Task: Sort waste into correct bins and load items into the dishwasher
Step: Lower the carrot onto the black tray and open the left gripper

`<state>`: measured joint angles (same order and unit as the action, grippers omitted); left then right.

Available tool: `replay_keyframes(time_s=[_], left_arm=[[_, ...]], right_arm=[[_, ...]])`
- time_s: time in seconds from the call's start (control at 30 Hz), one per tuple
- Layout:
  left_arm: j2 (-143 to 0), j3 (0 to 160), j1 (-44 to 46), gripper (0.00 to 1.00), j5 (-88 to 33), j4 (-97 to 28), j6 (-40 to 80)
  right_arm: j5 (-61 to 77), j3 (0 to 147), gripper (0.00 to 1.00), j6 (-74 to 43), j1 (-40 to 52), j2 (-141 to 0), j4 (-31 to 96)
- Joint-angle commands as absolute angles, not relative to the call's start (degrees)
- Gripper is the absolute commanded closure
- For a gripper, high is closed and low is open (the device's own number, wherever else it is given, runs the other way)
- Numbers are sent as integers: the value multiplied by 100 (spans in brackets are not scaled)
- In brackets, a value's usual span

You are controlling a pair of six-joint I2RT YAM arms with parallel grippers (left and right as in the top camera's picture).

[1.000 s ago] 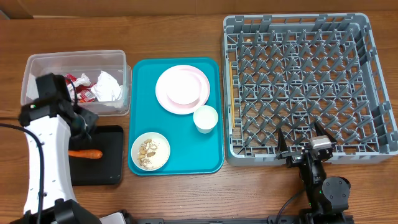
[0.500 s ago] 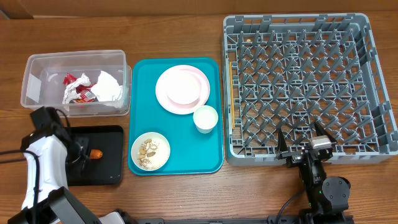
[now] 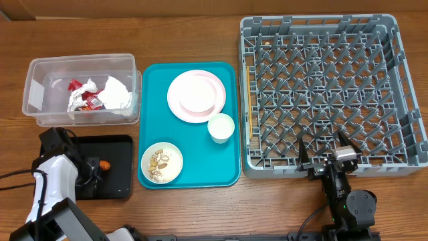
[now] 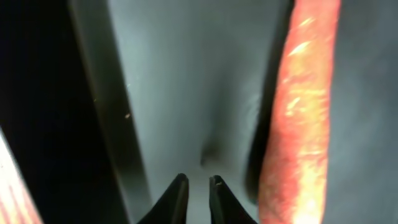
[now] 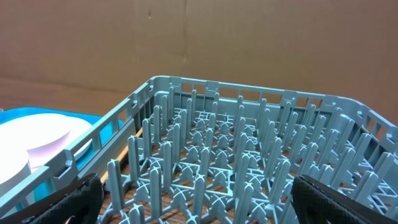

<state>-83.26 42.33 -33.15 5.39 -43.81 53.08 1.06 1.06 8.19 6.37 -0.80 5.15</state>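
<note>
My left gripper (image 3: 92,169) (image 4: 197,182) is shut and empty, low over the floor of the black bin (image 3: 117,144). An orange carrot (image 3: 103,165) (image 4: 301,112) lies in that bin just right of the fingertips, not touching them. On the teal tray (image 3: 224,171) sit a pink plate (image 3: 196,96), a white cup (image 3: 221,127) and a bowl of food scraps (image 3: 161,162). My right gripper (image 3: 324,157) (image 5: 199,208) is open and empty at the front edge of the grey dish rack (image 3: 328,87) (image 5: 236,143).
A clear plastic bin (image 3: 80,67) with crumpled wrappers (image 3: 93,95) stands at the back left, behind the black bin. The rack fills the right side of the wooden table. The plate's edge shows at the left of the right wrist view (image 5: 37,140).
My left arm has drawn back from beside the clear bin toward the front left and come down into the black bin next to the carrot. The right arm has not moved.
</note>
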Motion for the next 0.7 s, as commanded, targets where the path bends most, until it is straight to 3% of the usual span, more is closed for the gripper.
replay_keyframes(time_s=[0.0, 0.67], left_arm=[[-8315, 4112, -3347, 85, 694, -4224, 5428], [-8313, 4012, -3347, 82, 261, -3081, 4856]], right_arm=[[75, 47, 0, 836, 598, -19, 482], [75, 47, 0, 838, 598, -19, 482]])
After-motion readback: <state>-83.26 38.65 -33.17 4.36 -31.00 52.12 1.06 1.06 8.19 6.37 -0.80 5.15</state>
